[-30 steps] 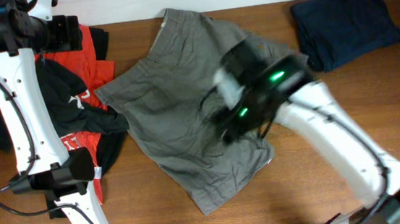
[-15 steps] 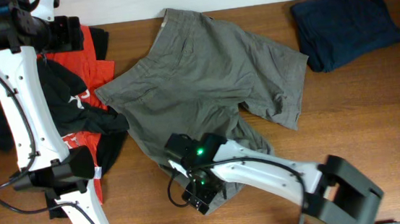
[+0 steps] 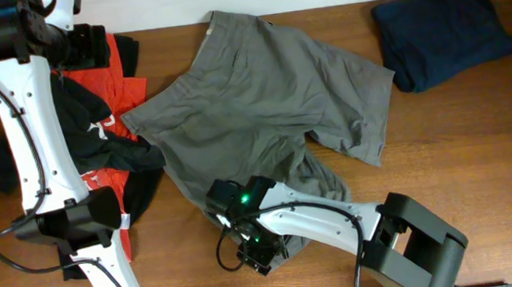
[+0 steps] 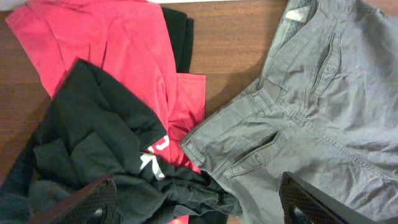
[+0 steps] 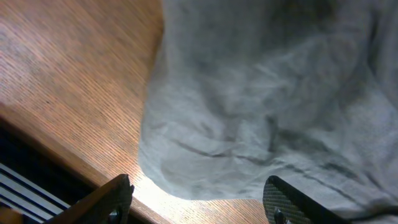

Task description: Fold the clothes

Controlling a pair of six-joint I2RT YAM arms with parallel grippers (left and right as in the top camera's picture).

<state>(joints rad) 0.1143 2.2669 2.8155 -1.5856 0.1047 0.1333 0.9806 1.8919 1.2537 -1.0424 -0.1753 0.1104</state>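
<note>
- Grey shorts, one pair, lie spread and wrinkled at the middle of the wooden table, with the waistband turned toward the left side.
- Two shirts are heaped at the table's left end, touching the shorts' waistband corner: one red shirt underneath and one black shirt with white print bunched on top.
- One dark navy folded garment sits at the far right, nearly touching the shorts.
- Two arms are at work. The left gripper hovers above the shirts and the waistband with its jaws spread wide, grasping nothing.
- The right gripper is low at the near hem of one shorts leg, its fingers apart on either side of the cloth's edge, not clamped on it.
</note>
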